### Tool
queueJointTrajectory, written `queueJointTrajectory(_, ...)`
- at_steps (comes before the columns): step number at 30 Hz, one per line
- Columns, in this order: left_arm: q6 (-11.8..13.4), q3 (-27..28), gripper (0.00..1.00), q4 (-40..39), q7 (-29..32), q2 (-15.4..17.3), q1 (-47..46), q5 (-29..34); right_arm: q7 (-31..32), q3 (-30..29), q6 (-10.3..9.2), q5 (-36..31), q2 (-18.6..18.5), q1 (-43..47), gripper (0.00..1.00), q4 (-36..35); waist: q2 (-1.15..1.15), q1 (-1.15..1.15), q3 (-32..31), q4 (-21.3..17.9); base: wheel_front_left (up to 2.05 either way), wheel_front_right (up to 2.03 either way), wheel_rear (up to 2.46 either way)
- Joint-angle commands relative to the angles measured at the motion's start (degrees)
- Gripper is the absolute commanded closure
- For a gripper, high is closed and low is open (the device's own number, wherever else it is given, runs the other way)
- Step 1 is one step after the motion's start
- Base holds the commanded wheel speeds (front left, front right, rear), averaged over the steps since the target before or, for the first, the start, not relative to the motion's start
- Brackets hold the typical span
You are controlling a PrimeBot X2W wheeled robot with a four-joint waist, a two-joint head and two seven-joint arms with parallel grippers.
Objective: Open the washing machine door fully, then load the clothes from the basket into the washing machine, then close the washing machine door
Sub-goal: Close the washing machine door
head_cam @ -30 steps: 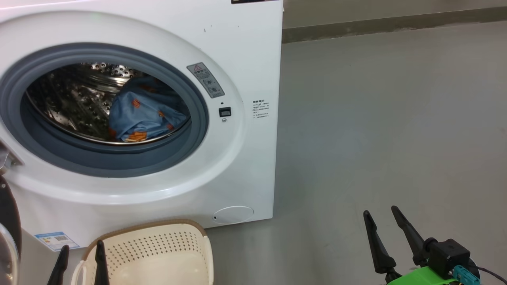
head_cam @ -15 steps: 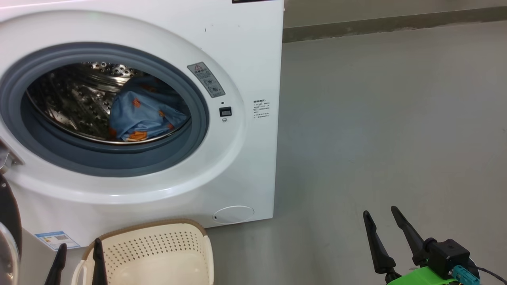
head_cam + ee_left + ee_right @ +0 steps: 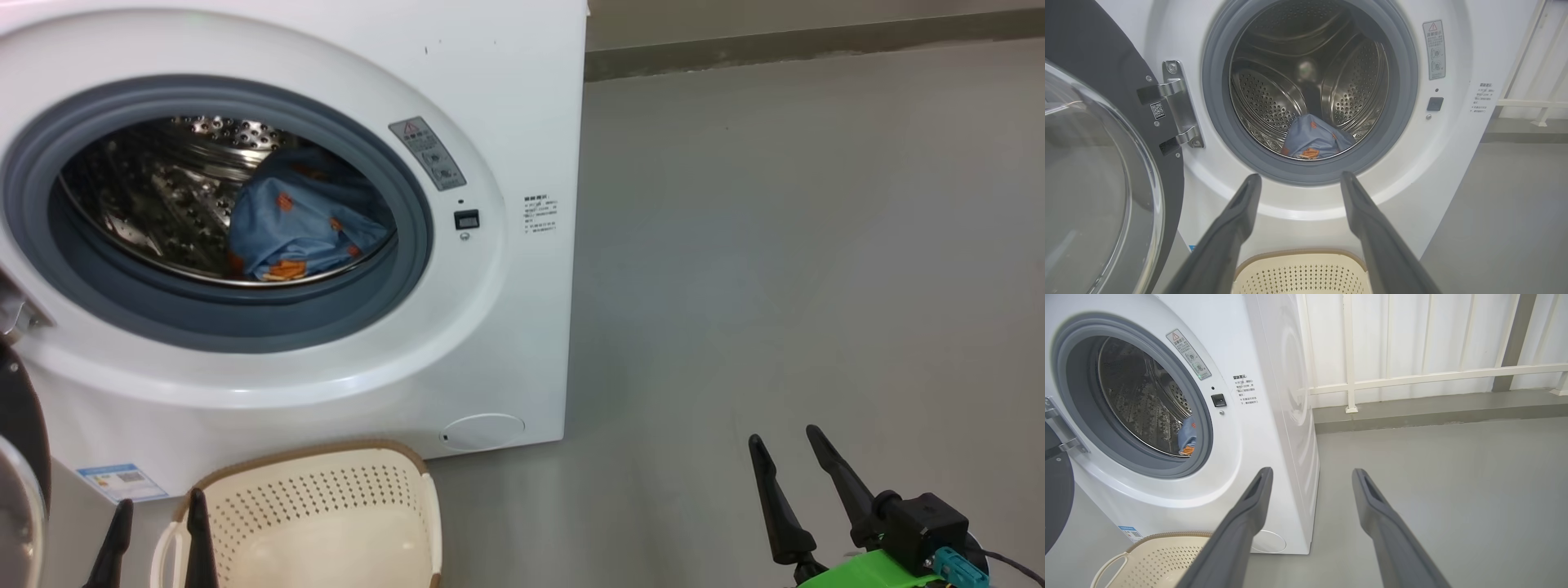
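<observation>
The white washing machine (image 3: 506, 98) stands with its door (image 3: 1094, 192) swung wide to the left on a steel hinge. Blue clothes (image 3: 298, 224) with orange motifs lie low in the steel drum, also in the left wrist view as clothes (image 3: 1314, 141). The cream basket (image 3: 326, 523) sits on the floor in front of the machine, its visible inside bare. My left gripper (image 3: 159, 508) hangs open over the basket's left handle; its fingers (image 3: 1233, 220) point at the drum opening. My right gripper (image 3: 786, 437) stands open over bare floor to the right of the machine.
Grey floor (image 3: 800, 245) stretches to the right of the machine. A white railing (image 3: 1412, 377) and wall run behind it. The open door's black rim (image 3: 20, 425) juts out at the far left. A small round flap (image 3: 482, 431) sits low on the machine's front.
The head view has shifted slightly, so machine and basket sit a little higher in the picture. My left gripper's tips sit a touch further left at the bottom edge. The right gripper holds the same place in the picture.
</observation>
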Motion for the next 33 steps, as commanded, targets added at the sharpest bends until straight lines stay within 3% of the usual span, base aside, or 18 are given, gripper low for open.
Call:
queueJointTrajectory(1, -0.24, 2.17, 0.0, -0.95, -0.21, 0.34, -2.61, 0.33, -0.69, 1.4, 0.09, 0.22, -0.16, -1.25, 0.0, -1.33, 0.0, 0.0, 0.02, 0.02, -1.48, 1.48, 0.0)
queueJointTrajectory(18, -0.24, 2.52, 0.0, -0.82, -0.21, 0.34, -3.53, -0.19, -0.69, 1.05, 0.09, 0.01, -0.16, -1.48, 0.0, -1.6, 0.0, 0.0, 0.7, 0.46, -1.78, 1.78, 0.0)
queueJointTrajectory(33, -0.21, 2.03, 0.0, -0.83, -0.21, 0.34, -3.66, -0.52, -0.69, 0.9, 0.09, -0.11, -0.16, -1.81, 0.0, -1.37, 0.0, 0.0, 0.89, 0.75, -0.24, 0.24, 0.0)
